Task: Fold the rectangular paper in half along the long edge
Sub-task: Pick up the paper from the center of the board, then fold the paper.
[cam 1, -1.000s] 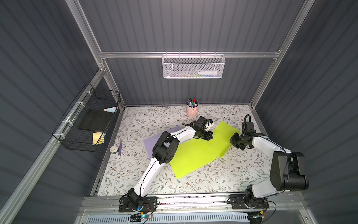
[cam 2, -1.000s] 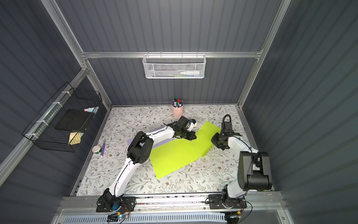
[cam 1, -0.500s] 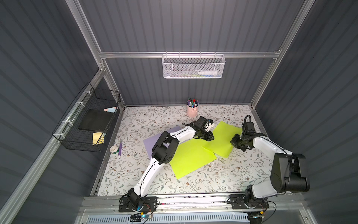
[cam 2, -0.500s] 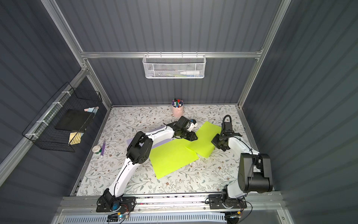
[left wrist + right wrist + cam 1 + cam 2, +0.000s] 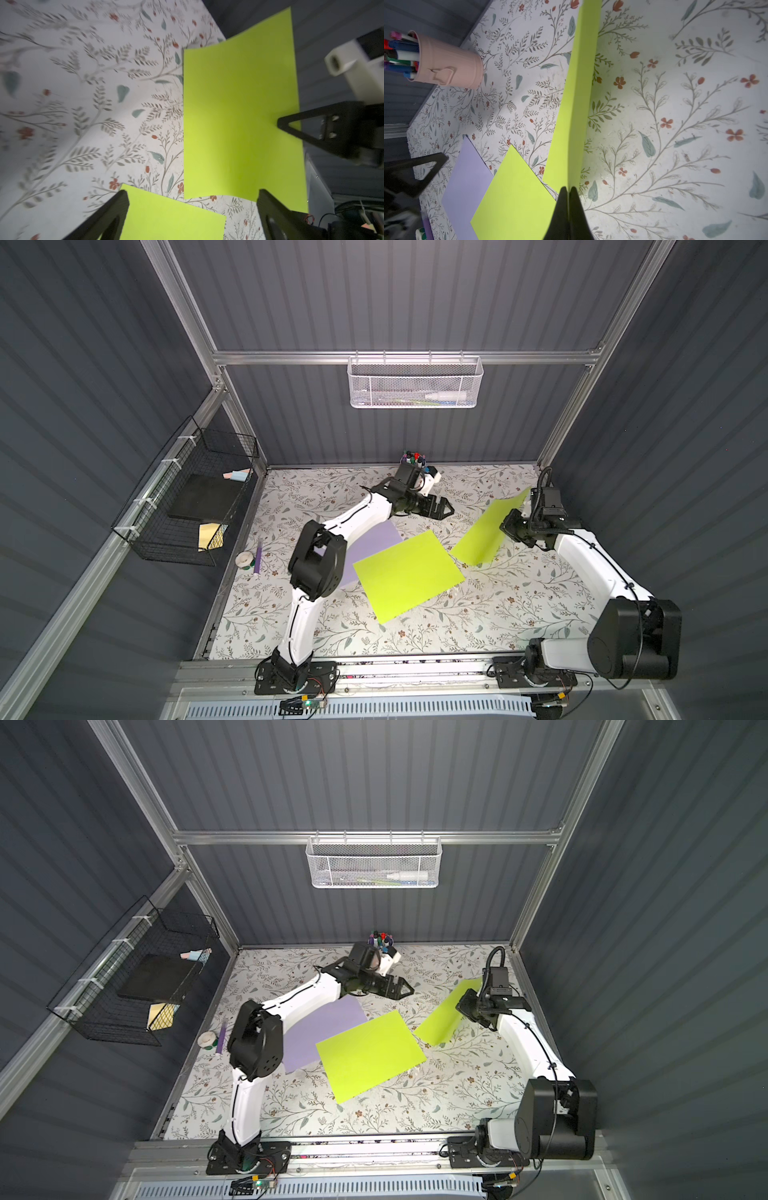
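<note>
The lime-green paper shows as two separate pieces. One piece (image 5: 409, 574) (image 5: 370, 1052) lies flat on the floral table, partly over a purple sheet. The second piece (image 5: 484, 531) (image 5: 442, 1017) stands tilted up at the right, one edge near the table. My right gripper (image 5: 505, 526) (image 5: 568, 188) is shut on the edge of that tilted piece (image 5: 577, 104). My left gripper (image 5: 446, 509) (image 5: 192, 193) hangs open over bare table behind the flat piece (image 5: 170, 218), with nothing between its fingers. It faces the held piece (image 5: 239, 124).
A purple sheet (image 5: 374, 547) lies under the left arm. A pink cup of pens (image 5: 450, 62) stands at the back wall. A tape roll (image 5: 244, 559) and a purple pen (image 5: 257, 556) lie at the left edge. Wire baskets hang on the left and back walls.
The two overlapping green sheets have come apart. The left gripper opened and let go. The right gripper drew its piece up and to the right.
</note>
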Controlling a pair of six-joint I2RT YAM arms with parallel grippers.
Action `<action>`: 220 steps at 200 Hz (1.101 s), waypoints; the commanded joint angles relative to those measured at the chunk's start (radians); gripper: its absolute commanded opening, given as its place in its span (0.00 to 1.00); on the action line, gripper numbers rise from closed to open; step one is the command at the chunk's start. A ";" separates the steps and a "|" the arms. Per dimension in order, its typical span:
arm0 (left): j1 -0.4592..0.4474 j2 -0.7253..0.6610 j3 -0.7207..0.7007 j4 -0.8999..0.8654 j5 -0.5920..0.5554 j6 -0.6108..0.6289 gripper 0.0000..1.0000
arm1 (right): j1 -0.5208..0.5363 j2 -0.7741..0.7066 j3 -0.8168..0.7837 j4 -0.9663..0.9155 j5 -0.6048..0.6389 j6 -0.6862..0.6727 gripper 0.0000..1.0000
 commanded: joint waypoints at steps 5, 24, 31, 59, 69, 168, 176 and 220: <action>0.068 -0.125 -0.084 0.007 0.008 -0.027 0.99 | 0.095 0.017 0.084 -0.021 -0.007 -0.015 0.00; 0.102 -0.184 -0.113 -0.016 -0.012 -0.028 0.99 | 0.192 0.038 0.175 -0.058 -0.007 -0.015 0.00; 0.119 -0.202 -0.125 -0.017 -0.020 -0.042 0.99 | 0.224 0.044 0.208 -0.067 -0.007 -0.015 0.00; 0.215 -0.247 -0.164 -0.035 -0.009 -0.110 0.99 | 0.324 0.046 0.291 -0.048 -0.007 -0.015 0.00; 0.240 -0.271 -0.198 -0.021 -0.013 -0.123 0.99 | 0.344 0.042 0.302 -0.038 -0.007 -0.015 0.00; 0.282 -0.311 -0.244 -0.047 -0.021 -0.106 0.98 | 0.250 0.021 -0.038 0.052 -0.007 -0.015 0.00; 0.282 -0.308 -0.245 -0.047 -0.014 -0.101 0.98 | 0.250 0.039 -0.047 0.016 -0.007 -0.015 0.00; 0.271 -0.294 -0.268 -0.021 0.000 -0.122 0.94 | 0.261 0.156 -0.055 -0.146 -0.007 -0.015 0.00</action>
